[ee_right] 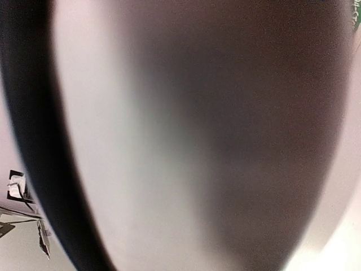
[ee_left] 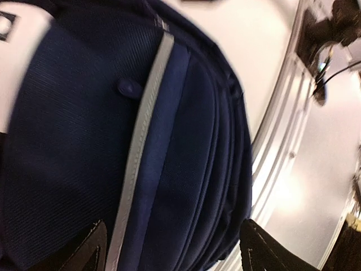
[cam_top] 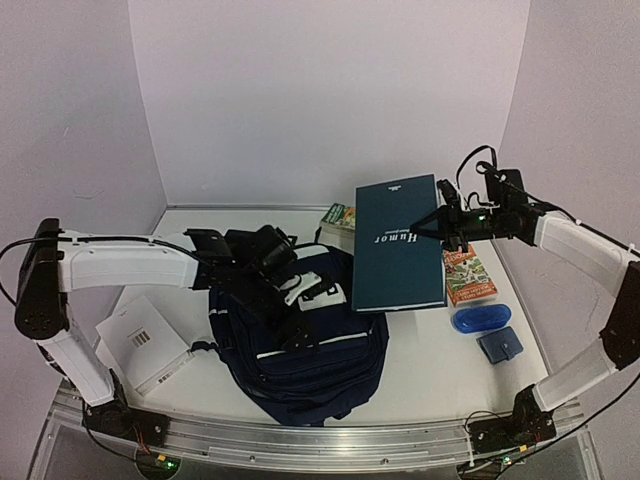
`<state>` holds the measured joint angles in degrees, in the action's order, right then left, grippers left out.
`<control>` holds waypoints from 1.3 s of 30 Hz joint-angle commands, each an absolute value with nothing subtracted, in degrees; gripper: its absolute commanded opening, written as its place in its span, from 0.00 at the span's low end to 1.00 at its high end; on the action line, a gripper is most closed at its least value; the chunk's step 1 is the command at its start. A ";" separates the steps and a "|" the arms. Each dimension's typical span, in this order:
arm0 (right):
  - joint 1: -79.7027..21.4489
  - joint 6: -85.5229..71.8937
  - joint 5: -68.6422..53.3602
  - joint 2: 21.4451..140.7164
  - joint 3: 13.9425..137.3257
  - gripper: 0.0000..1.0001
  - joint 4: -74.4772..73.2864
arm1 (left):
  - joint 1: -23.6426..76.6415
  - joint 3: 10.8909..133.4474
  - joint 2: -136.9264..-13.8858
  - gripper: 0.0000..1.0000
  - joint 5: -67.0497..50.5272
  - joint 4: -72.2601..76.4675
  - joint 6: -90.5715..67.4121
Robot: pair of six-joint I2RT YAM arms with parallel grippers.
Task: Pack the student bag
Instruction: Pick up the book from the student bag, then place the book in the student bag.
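The student bag (cam_top: pixel 300 345), navy with pale stripes, lies flat in the middle of the table. In the left wrist view its fabric and a grey stripe (ee_left: pixel 141 141) fill the left and middle of the frame. My left gripper (cam_top: pixel 283 268) hovers over the bag's middle, open, with nothing between its fingertips (ee_left: pixel 90 248). A large dark teal book titled "Humor" (cam_top: pixel 398 245) is tilted up, its lower left corner over the bag. My right gripper (cam_top: pixel 438 226) is shut on the book's right edge. The right wrist view shows mostly a blurred pale and dark surface close to the lens, and its fingers are hidden.
A white book with a barcode (cam_top: pixel 145 345) lies at the left. An orange booklet (cam_top: pixel 468 275), a blue oval case (cam_top: pixel 480 320) and a small blue pouch (cam_top: pixel 499 345) lie at the right. A green-covered book (cam_top: pixel 338 215) sits behind the bag.
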<state>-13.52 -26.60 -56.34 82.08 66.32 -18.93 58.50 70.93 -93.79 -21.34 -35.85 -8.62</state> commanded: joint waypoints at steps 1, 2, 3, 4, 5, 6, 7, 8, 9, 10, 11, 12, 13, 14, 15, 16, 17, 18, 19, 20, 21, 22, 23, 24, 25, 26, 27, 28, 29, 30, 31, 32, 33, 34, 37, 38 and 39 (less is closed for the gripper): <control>-12.42 -27.31 -59.94 77.10 63.35 0.14 -21.82 | 61.78 74.87 -99.66 0.80 -18.25 -39.98 -5.71; -12.41 -27.42 -60.11 76.13 62.64 0.14 -22.01 | 62.36 75.27 -100.83 0.79 -17.72 -40.19 -5.65; -12.39 -27.46 -60.31 75.23 62.04 0.14 -22.26 | 62.74 75.60 -101.78 0.78 -16.30 -40.31 -5.69; -12.37 -27.53 -60.65 74.45 61.46 0.14 -22.45 | 63.11 76.05 -102.72 0.76 -14.77 -40.58 -5.59; -12.37 -27.67 -61.11 73.81 60.92 0.14 -22.68 | 63.39 76.61 -103.66 0.75 -13.14 -41.03 -5.34; -12.38 -27.86 -61.62 73.28 60.46 0.13 -22.91 | 63.59 77.21 -104.54 0.73 -11.58 -41.59 -5.07; -12.38 -28.03 -62.12 72.82 60.06 0.13 -23.08 | 63.79 77.76 -105.29 0.70 -10.25 -42.08 -4.96; -12.39 -28.27 -62.64 72.35 59.64 0.12 -23.29 | 63.96 78.39 -106.11 0.68 -8.98 -42.49 -4.76; -12.39 -28.45 -63.02 72.01 59.28 0.10 -23.51 | 64.14 78.96 -106.79 0.64 -7.57 -42.77 -4.51; -12.37 -28.56 -63.29 71.74 59.02 0.09 -23.69 | 64.37 79.44 -107.32 0.60 -6.04 -43.05 -4.30; -12.28 -28.70 -63.54 71.48 58.84 0.07 -23.85 | 64.68 79.95 -107.80 0.56 -4.61 -43.42 -4.08; -12.23 -28.79 -63.62 71.28 58.80 0.07 -24.03 | 65.00 80.40 -108.15 0.53 -3.30 -43.61 -3.87; -12.13 -28.87 -63.61 71.14 58.83 0.07 -24.11 | 65.27 80.80 -108.42 0.49 -1.72 -43.66 -3.74; -12.02 -28.90 -63.54 71.00 58.94 0.06 -24.18 | 65.49 81.18 -108.60 0.43 -0.94 -43.76 -3.67; -11.92 -28.92 -63.45 70.87 59.08 0.06 -24.25 | 65.69 81.54 -108.75 0.38 -0.55 -43.89 -3.61; -11.70 -28.87 -63.27 70.80 59.26 0.06 -24.25 | 65.76 81.85 -108.73 0.31 0.66 -44.07 -3.71; -11.43 -28.79 -63.13 70.80 59.53 0.05 -24.31 | 65.81 82.16 -108.65 0.23 1.12 -44.18 -3.91; -11.05 -28.80 -63.10 70.83 59.90 0.04 -24.34 | 65.80 82.36 -108.32 0.14 0.66 -44.16 -4.23; -10.69 -28.83 -63.07 70.88 60.26 0.03 -24.36 | 65.81 82.43 -107.82 0.08 -0.24 -43.86 -4.75; -10.30 -28.83 -63.01 70.99 60.68 0.02 -24.40 | 65.83 82.44 -107.17 0.03 -1.72 -43.30 -5.34; -9.87 -28.83 -63.04 71.13 61.29 0.01 -24.43 | 65.80 82.36 -106.35 0.01 -3.89 -42.50 -5.85; -9.46 -28.83 -63.19 71.33 61.96 0.01 -24.45 | 65.78 82.29 -105.68 0.00 -5.82 -41.56 -6.23; -9.08 -28.83 -63.37 71.58 62.58 0.00 -24.50 | 65.81 82.33 -105.28 0.00 -7.17 -40.54 -6.55; -8.66 -28.90 -63.47 71.81 63.29 0.00 -24.58 | 65.75 82.49 -104.95 0.00 -8.04 -39.73 -7.06; -8.32 -28.91 -63.56 71.98 63.90 0.00 -24.60 | 65.74 82.54 -104.54 0.00 -8.62 -38.62 -7.53; -7.98 -28.89 -63.62 72.14 64.48 0.00 -24.59 | 65.71 82.56 -104.13 0.00 -9.08 -37.47 -8.10; -7.66 -28.83 -63.63 72.32 65.06 0.00 -24.59 | 65.46 82.56 -103.73 0.00 -9.24 -36.18 -8.91; -7.40 -28.77 -63.63 72.49 65.78 0.00 -24.67 | 64.86 82.61 -103.37 0.00 -9.24 -34.80 -9.91; -7.06 -28.80 -63.63 72.66 66.47 0.00 -24.75 | 64.10 82.75 -103.13 0.00 -9.87 -33.79 -11.22; -6.58 -28.82 -63.63 72.75 67.18 0.00 -24.76 | 62.73 82.99 -102.85 0.00 -10.98 -32.46 -13.05; -6.19 -28.97 -63.54 72.86 67.61 0.00 -24.82 | 61.19 82.95 -102.60 0.00 -11.78 -30.64 -14.54; -5.71 -29.15 -63.33 72.89 67.96 0.00 -24.86 | 59.94 82.81 -102.20 0.00 -12.72 -29.02 -16.35; -5.40 -29.32 -63.09 72.87 68.08 0.00 -24.86 | 58.21 82.73 -101.88 0.00 -13.62 -26.91 -18.45; -5.20 -29.47 -62.82 72.80 67.97 0.00 -24.83 | 56.64 82.74 -101.64 0.00 -14.84 -25.17 -20.17; -5.05 -29.68 -63.38 72.49 66.95 0.00 -24.95 | 52.80 83.78 -101.24 0.00 -16.89 -20.71 -24.01; -5.03 -29.72 -64.03 72.34 66.36 0.00 -25.02 | 52.14 84.97 -101.43 0.00 -16.61 -20.32 -24.35; -5.03 -29.77 -64.78 72.10 65.59 0.00 -25.04 | 51.81 86.49 -101.79 0.00 -16.40 -20.44 -24.42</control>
